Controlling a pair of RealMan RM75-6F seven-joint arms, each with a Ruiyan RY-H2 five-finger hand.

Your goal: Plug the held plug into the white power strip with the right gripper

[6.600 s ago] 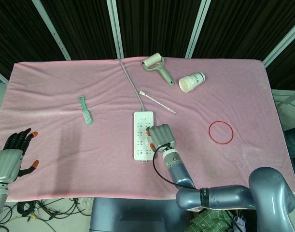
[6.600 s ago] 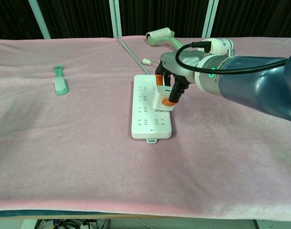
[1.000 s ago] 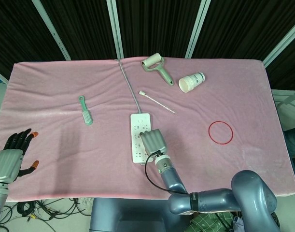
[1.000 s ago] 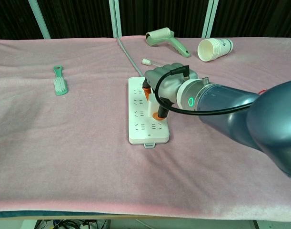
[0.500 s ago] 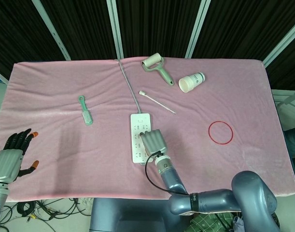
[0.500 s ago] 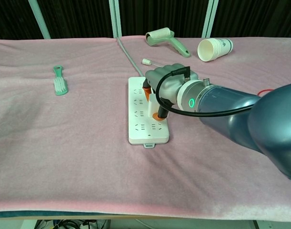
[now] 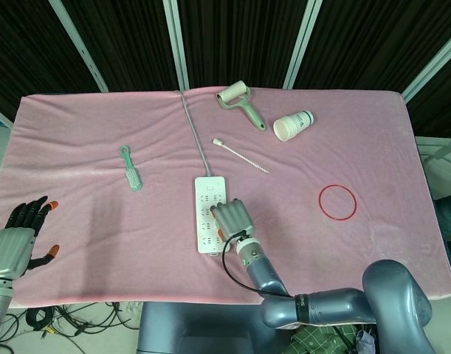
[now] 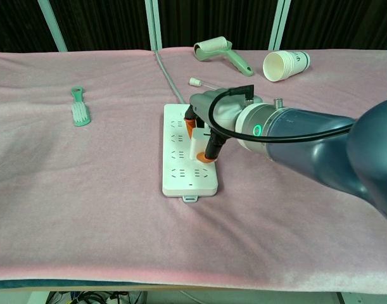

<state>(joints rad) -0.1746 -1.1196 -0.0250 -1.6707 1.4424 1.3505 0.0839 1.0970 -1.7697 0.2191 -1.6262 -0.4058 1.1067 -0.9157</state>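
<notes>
The white power strip (image 8: 183, 164) (image 7: 207, 200) lies flat on the pink cloth, its grey cord (image 7: 196, 136) running to the far edge. My right hand (image 8: 212, 120) (image 7: 230, 218) is bent down over the strip's right half and grips a small white plug (image 8: 198, 143) between orange-tipped fingers (image 8: 190, 124). The plug's lower end sits against the strip's sockets; its prongs are hidden. My left hand (image 7: 22, 236) hovers off the table's near-left corner with fingers spread, holding nothing.
A green brush (image 7: 131, 169) lies left of the strip. A thin white swab stick (image 7: 241, 155), a lint roller (image 7: 239, 101) and a tipped stack of paper cups (image 7: 293, 125) lie beyond it. A red ring (image 7: 337, 200) lies to the right.
The power strip has slid left and slightly nearer on the cloth, and my right hand with the plug has moved left with it. The left hand has stayed still.
</notes>
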